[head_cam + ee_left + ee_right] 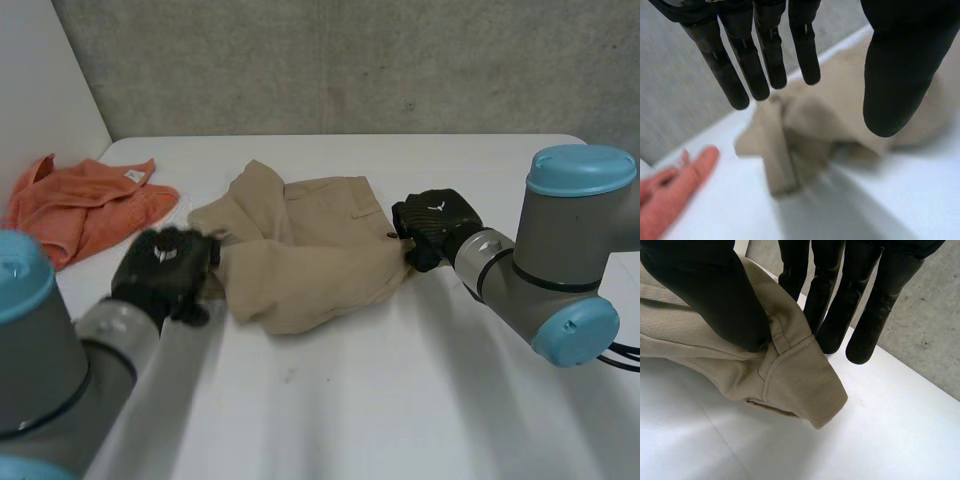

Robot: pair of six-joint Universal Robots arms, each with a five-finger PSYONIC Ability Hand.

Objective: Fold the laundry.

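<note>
Beige shorts (300, 250) mid-frame on white table (420, 400), right hand (437, 225) pinching their right edge, left hand (165, 270) straight-fingered, holding nothing, by their left edge, orange cloth (80, 205) upper left

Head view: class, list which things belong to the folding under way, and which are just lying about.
In the job:
crumpled beige twill shorts
right hand, pinching their edge between thumb and fingers
left hand, open beside their other end

Lying about:
crumpled orange cloth, untouched, apart from the shorts
white table, merely bearing everything
</note>
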